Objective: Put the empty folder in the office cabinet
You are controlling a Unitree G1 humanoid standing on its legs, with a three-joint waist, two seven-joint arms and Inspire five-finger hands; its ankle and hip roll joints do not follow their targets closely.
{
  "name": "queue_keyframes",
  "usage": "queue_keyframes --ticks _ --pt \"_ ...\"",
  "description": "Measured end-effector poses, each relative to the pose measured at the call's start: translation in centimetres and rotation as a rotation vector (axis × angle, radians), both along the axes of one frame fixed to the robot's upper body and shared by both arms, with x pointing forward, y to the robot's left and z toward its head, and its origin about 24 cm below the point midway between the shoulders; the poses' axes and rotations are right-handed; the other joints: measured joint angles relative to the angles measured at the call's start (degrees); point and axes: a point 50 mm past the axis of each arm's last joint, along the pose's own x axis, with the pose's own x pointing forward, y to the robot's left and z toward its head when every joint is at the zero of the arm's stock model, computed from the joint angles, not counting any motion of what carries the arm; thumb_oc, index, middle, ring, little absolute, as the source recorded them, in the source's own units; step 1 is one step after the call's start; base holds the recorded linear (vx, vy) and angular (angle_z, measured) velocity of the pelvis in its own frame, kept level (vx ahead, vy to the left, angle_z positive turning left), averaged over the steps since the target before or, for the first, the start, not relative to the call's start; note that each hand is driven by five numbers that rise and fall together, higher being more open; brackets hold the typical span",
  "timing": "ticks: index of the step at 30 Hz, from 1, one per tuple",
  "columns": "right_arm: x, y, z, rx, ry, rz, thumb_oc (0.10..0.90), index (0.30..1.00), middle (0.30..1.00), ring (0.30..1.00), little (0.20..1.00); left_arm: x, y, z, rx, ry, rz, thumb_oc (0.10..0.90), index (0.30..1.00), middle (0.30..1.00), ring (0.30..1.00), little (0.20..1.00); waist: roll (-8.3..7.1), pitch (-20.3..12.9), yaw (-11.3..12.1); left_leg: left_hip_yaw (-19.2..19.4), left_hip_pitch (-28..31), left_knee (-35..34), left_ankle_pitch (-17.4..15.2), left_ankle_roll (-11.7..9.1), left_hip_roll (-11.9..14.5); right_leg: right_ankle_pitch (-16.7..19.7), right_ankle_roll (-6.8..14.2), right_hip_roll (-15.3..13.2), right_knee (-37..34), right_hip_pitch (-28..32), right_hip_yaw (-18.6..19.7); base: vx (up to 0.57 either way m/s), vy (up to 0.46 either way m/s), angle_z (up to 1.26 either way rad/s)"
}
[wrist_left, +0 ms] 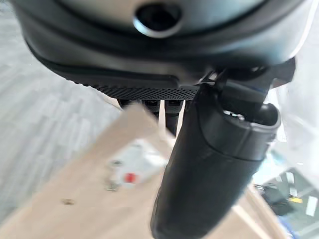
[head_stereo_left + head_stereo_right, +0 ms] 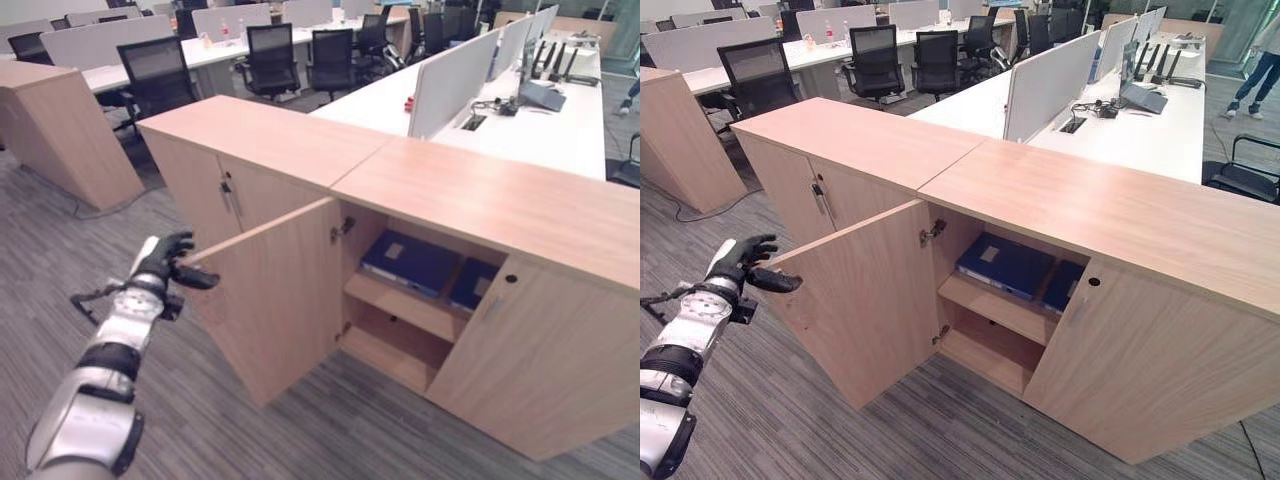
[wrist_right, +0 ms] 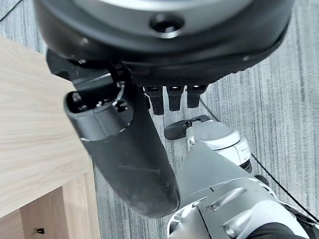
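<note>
1. Presently, my left hand sits at the lower left of the head view, at the free upper corner of the open cabinet door; its thumb lies across the door's edge and its fingers seem curled behind the panel, though the wrist view is too close to be sure of the grip.
2. My right hand appears in its own wrist view over grey carpet, beside a cabinet's wooden top; thumb extended, fingers relaxed, nothing held.
3. Office cabinet: light wood, centre of frame, left door swung out, right door closed.
4. Blue folder: lying flat on the upper shelf inside the open compartment, with a second blue folder just beside it to the right, partly hidden by the closed door.
5. Lower shelf: bare wood.
6. Upper part of frame: white desks with dividers, black office chairs.
</note>
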Motion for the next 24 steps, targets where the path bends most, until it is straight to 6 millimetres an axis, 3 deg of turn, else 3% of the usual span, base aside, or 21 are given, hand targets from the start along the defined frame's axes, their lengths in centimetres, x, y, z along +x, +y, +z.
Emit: queue_keyframes --ticks 6,10,11,16,17,24 --pt "0.2 0.3 -0.1 0.006 -0.004 -0.002 0.800 0.900 0.900 0.900 0.900 0.3 -2.7 -1.1 -0.086 -0.038 -0.055 0.800 0.900 0.900 0.900 0.900 0.41 -0.22 1.21 0.16 0.16 0.00 -0.05 0.10 -0.31 0.25 0.11 -0.29 0.01 0.02 0.53 0.00 -0.001 -0.01" --pt "0.0 0.3 -0.1 0.005 -0.005 -0.035 0.800 0.900 0.900 0.900 0.900 -1.8 -6.8 -2.0 -0.177 -0.134 -0.218 0.800 0.900 0.900 0.900 0.900 0.62 -0.44 2.27 0.42 0.30 0.00 -0.21 0.30 -0.48 0.55 0.20 -0.35 -0.19 0.10 0.89 -0.01 -0.003 -0.03" --pt "0.0 0.3 -0.1 0.005 -0.009 -0.041 0.800 0.900 0.900 0.900 0.900 -3.6 -8.3 -2.3 -0.246 -0.191 -0.275 0.800 0.900 0.900 0.900 0.900 0.69 -0.48 2.53 0.53 0.46 -0.01 -0.30 0.31 -0.58 0.65 0.26 -0.37 -0.54 0.26 1.09 -0.02 -0.010 -0.04" --pt "-0.5 0.2 -0.1 -0.002 0.002 -0.075 0.800 0.900 0.900 0.900 0.900 -6.6 -12.3 -4.2 -0.478 -0.203 -0.402 0.800 0.900 0.900 0.900 0.900 0.82 -1.01 4.56 0.24 1.08 -0.03 -0.66 0.32 -0.87 0.87 0.57 -0.54 -1.42 1.48 0.87 -0.01 -0.011 0.02" --pt "0.3 0.2 -0.1 -0.004 -0.009 -0.075 0.800 0.900 0.900 0.900 0.900 -7.2 -12.7 -4.9 -0.495 -0.170 -0.432 0.800 0.900 0.900 0.900 0.900 1.00 -1.05 4.80 -0.24 1.02 -0.25 -0.71 0.28 -0.87 0.94 0.71 -0.53 -1.60 1.58 0.65 -0.04 -0.029 0.04" --pt "1.2 -0.3 0.0 -0.019 -0.024 -0.081 0.800 0.900 0.900 0.900 0.900 -7.1 -14.8 -4.9 -0.398 -0.085 -0.620 0.800 0.900 0.900 0.900 0.900 0.73 -1.12 4.64 -1.00 0.55 -0.27 -0.90 -0.12 -0.77 1.09 1.02 -0.52 -2.46 1.74 -0.17 -0.02 -0.010 0.04"
